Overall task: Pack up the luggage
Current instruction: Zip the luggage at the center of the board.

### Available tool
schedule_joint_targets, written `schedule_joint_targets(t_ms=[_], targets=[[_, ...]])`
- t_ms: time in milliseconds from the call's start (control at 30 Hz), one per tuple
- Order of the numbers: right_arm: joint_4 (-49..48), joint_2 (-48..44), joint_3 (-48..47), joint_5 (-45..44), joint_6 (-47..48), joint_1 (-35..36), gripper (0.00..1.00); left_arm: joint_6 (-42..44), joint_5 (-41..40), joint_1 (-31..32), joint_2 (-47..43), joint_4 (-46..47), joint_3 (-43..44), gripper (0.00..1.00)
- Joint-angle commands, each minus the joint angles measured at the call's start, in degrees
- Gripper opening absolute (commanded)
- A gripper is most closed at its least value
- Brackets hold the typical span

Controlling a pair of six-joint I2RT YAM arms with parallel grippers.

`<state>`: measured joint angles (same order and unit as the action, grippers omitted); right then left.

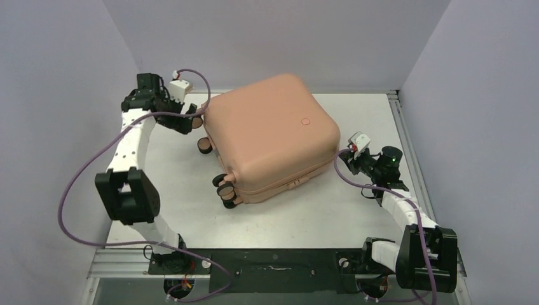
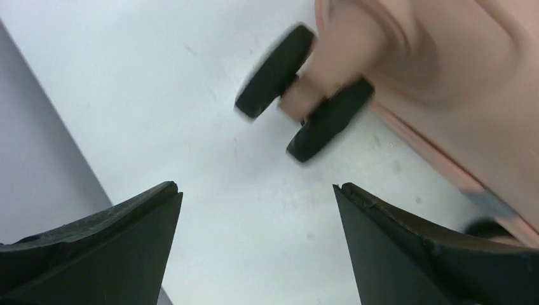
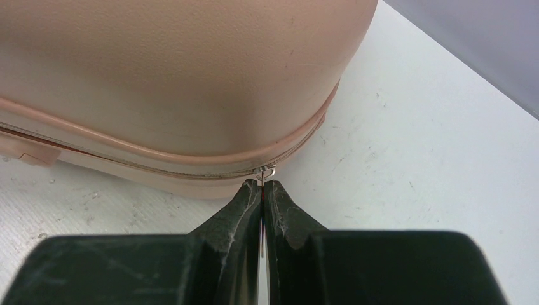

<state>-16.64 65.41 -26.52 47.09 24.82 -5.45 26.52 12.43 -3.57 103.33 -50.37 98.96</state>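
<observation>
The right tool [image 3: 262, 190] is pinched together on the thin metal zip pull [image 3: 267, 171] at the near right corner of the luggage [image 1: 270, 136]. The left tool [image 2: 254, 190] stands wide apart, holding nothing, just beside a wheel [image 2: 302, 108] at the far left corner. The luggage lies flat, shells together, in the middle of the surface [image 1: 356, 210]. Its shell looks stiff, smooth and slippery, and probably slides easily; the pull and wheels seem the surest holds.

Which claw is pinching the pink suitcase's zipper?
The right claw: its tips are squeezed shut on the little metal zipper pull of the luggage. The left claw is wide open by a wheel, holding nothing.
</observation>
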Motion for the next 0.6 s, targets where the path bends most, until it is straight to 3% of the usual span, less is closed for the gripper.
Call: schedule_joint_targets(t_ms=[0,100,167,400,567], targets=[[-2.6,0.2,1.2,2.2,-0.6,0.9,0.05,-0.5,8.6,-0.8,-21.2,2.2,-6.7,0.96],[-2.6,0.5,1.5,2.0,-0.8,1.1,0.05,3.2,18.8,0.8,-30.6,-1.8,-10.3,0.96],[-2.5,0.8,1.4,1.6,-0.7,1.1,0.05,5.2,21.2,5.2,-35.4,-4.1,-12.5,0.96],[-2.3,-0.1,1.7,0.7,-0.4,1.1,0.05,2.5,16.2,24.4,-39.8,-8.2,-22.2,0.96],[-1.7,0.2,1.8,-0.1,0.7,1.1,0.05,0.9,16.5,27.2,-40.5,-8.4,-26.5,0.96]])
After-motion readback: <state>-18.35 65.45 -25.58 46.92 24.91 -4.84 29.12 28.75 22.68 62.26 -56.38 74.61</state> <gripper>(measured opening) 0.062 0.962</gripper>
